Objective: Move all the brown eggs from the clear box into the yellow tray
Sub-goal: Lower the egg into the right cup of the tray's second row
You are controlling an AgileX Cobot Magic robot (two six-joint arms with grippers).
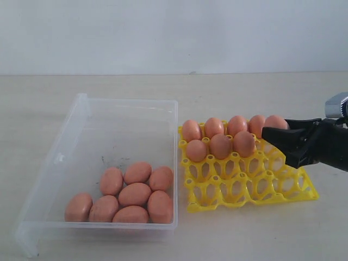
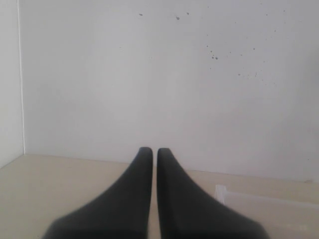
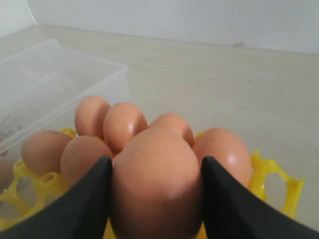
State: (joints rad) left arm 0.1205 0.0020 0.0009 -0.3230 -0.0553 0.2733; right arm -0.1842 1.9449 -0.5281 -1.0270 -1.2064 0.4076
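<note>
The right gripper clenches one brown egg above the yellow tray, which already seats seven eggs. Eight more eggs lie in the clear box. The next move is probably to lower the egg gently into the back row's empty cup and let go. The left gripper is closed and empty.

Among the things I'm seeing on my feeds here is a pale beige table with faint wood grain. There's a plain white wall behind it, with tiny dark specks showing in the left wrist view.
</note>
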